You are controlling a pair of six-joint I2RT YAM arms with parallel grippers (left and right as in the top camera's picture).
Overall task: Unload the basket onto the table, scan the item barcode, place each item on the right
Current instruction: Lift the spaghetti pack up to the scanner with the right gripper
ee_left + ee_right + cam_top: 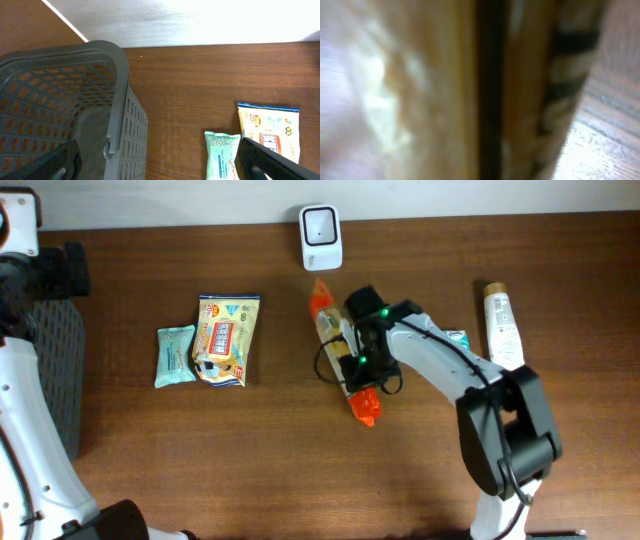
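Packet (326, 325) with orange ends lies mid-frame overhead, below the white scanner (321, 237), under the right gripper (352, 370). Its wrist view is a blur, but the fingers grip it. A shallow pinch on slick wrap could slip or cover the barcode. Left gripper (160, 162) gapes wide and empty by the basket (120, 100).

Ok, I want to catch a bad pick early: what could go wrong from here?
The right gripper sits over the middle of the long orange packet, whose ends stick out either side, so it may sag or twist when lifted. The right wrist view is all blur, so the barcode side cannot be checked; it might face away from the scanner.
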